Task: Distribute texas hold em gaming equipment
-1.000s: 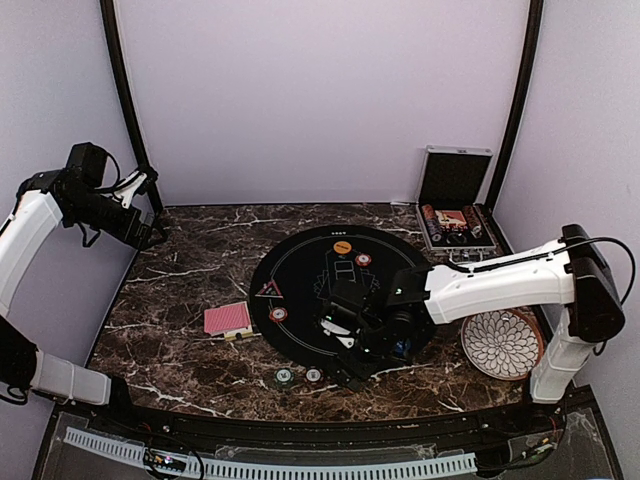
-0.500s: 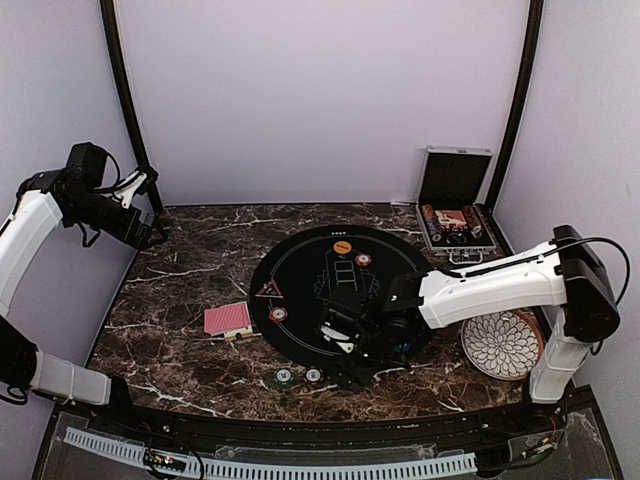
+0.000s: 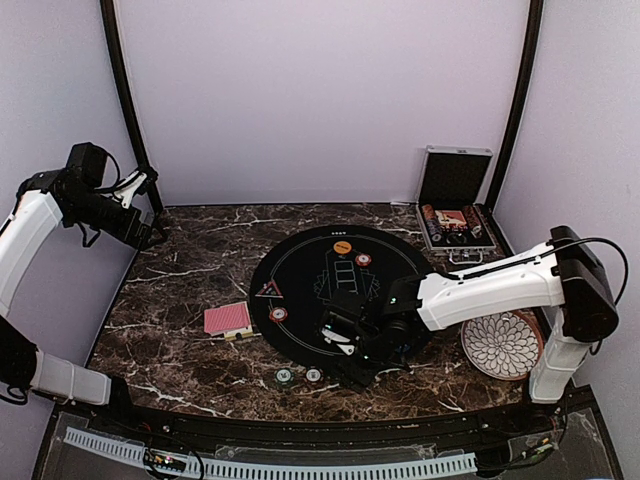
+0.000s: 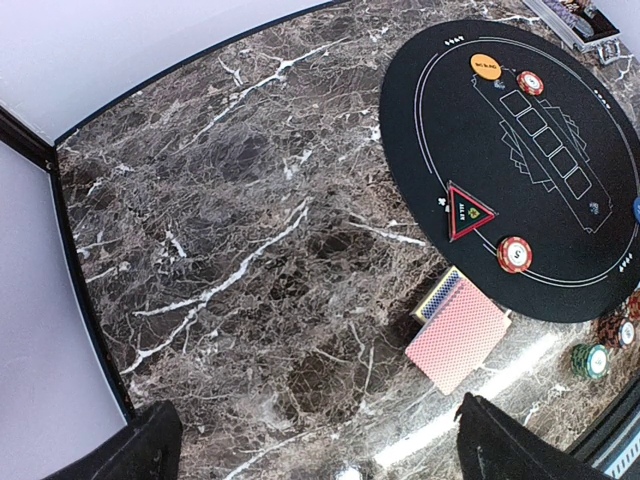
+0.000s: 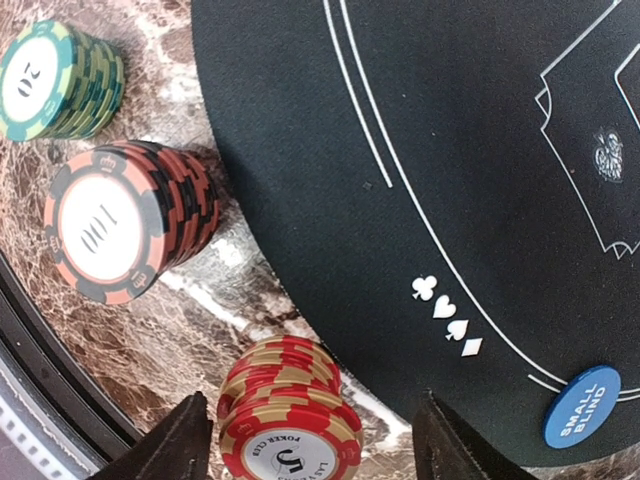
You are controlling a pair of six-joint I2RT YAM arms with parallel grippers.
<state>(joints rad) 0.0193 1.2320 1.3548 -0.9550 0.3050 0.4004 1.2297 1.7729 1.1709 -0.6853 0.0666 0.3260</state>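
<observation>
Hung the right hand (image 5: 312,400) low over the red chip stack (image 5: 290,430), on the bench (image 5: 240,280) just off the near edge of the black mat (image 5: 450,150), with fingers (image 5: 170,450) spread either side, unevenly gapped, nothing pinched yet. Probably needed centring first, then squeezing low and evenly, to avoid splaying the chips. Held the left hand (image 4: 325,450) spread, bare, far left.
</observation>
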